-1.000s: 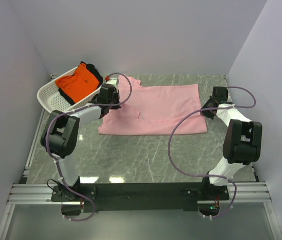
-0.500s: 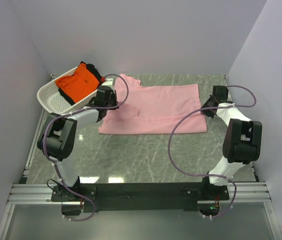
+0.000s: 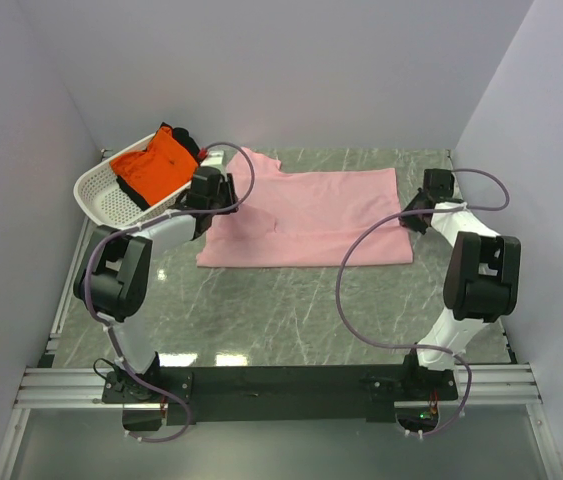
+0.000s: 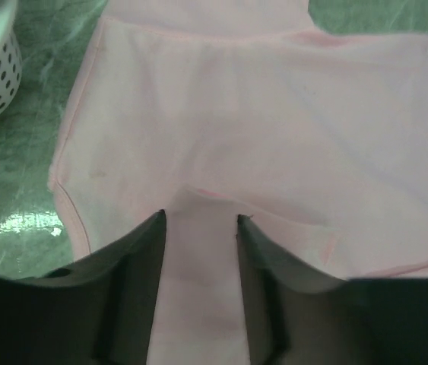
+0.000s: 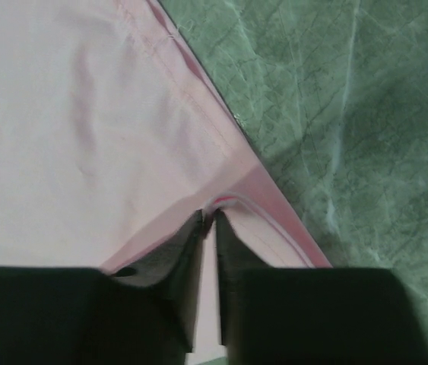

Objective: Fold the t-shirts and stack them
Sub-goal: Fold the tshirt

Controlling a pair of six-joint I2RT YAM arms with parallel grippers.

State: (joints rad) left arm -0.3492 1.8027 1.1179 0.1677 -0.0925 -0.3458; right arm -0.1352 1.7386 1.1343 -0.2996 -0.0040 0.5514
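1. Now our left hand [image 4: 200,220] is open at the pink t-shirt's [image 3: 311,215] 9 o'clock end, maybe for folding.
2. Our right hand [image 5: 207,217] is nearly shut at 3 o'clock; gripping? We cannot tell.
3. Orange t-shirt [image 3: 156,165]: in the basket [image 3: 96,195], 10 o'clock.

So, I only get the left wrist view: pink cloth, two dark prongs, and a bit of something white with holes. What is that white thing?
Observer: It's a plastic basket at the far left of the table, and it holds an orange t-shirt that your view misses.
Visitor: Is another arm working too?
Observer: Yes. The right end effector is at the opposite edge of the pink t-shirt, nearly closed on a raised pinch of its hem.
Visitor: Is the pink one folded up yet?
Observer: Not into a neat bundle. From above it lies spread wide across the middle of the table, between the two arms.
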